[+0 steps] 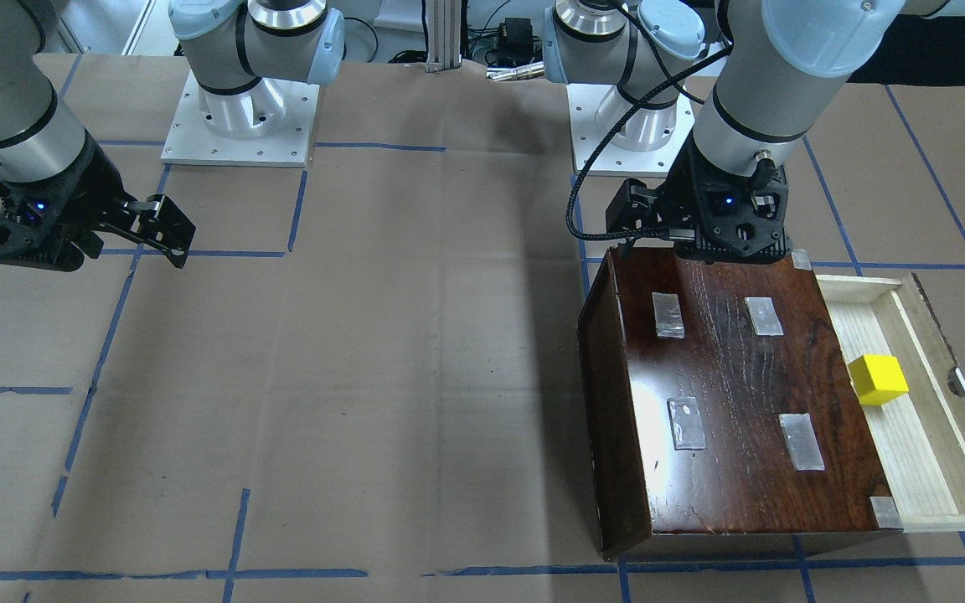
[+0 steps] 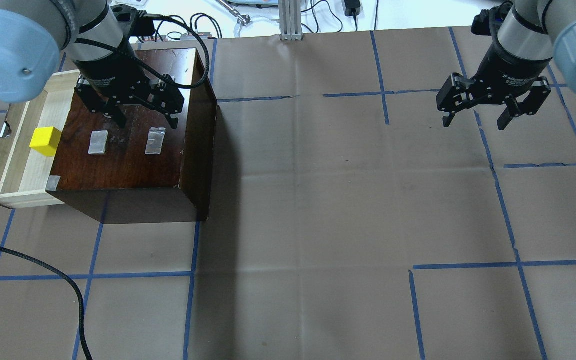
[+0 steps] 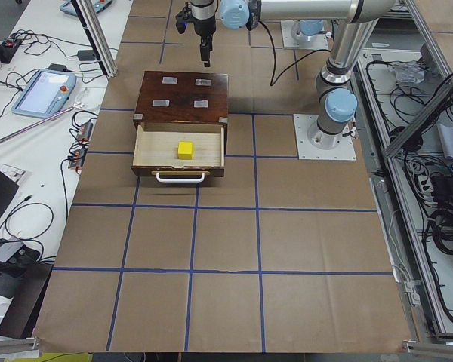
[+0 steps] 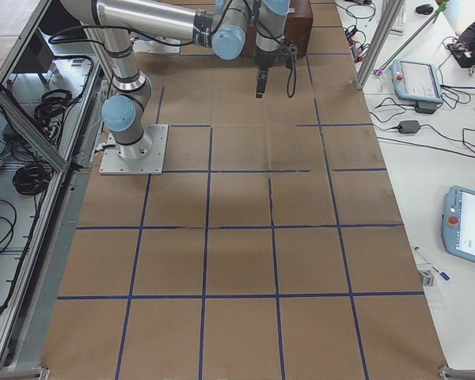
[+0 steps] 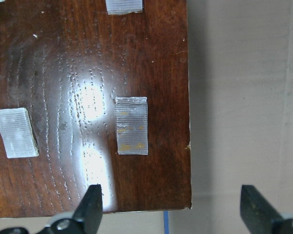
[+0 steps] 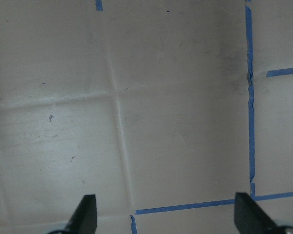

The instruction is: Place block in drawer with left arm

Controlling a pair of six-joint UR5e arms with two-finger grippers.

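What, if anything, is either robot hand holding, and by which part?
Nothing. The left hand is open above the cabinet top, the right hand open over the table; the block lies loose in the drawer.

Left pincer (image 5: 172,214) gapes at 6 o'clock over the tape-patched cabinet top (image 5: 63,63); bench (image 5: 244,97) lies at 3 o'clock.

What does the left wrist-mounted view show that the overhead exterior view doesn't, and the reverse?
Only the wrist view: yellowish stains on one tape patch. Only the overhead: the yellow block lying in the open drawer, and the right gripper open above the table. Both: the left gripper, open and empty, above the dark cabinet top.
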